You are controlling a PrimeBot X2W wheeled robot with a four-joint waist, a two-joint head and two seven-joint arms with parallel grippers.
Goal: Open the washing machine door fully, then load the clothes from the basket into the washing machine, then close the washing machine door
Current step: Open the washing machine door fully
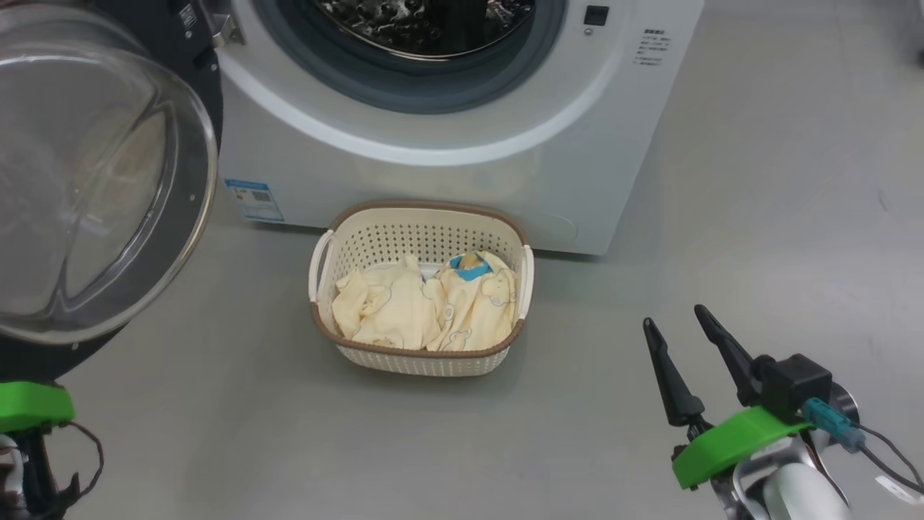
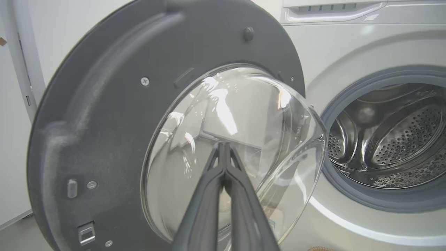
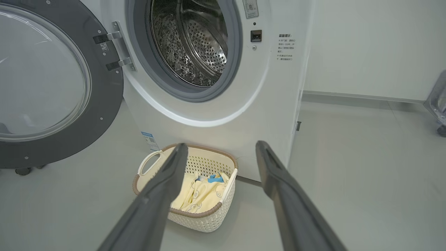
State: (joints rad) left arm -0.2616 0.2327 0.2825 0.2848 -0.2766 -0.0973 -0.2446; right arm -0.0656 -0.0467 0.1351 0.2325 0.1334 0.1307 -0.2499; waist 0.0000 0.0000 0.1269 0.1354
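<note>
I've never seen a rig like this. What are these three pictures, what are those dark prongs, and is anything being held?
This is a wheeled robot with two arms, and the prongs are the fingers of its two hands. The head view comes from a camera on its head, looking down. The two wrist views look along each hand's fingers. The left hand is shut and holds nothing. It points at the glass of the washing machine door, which stands open. The right hand is open and empty, above the floor. On the floor, in front of the washing machine, sits a basket of pale yellow clothes.
</note>
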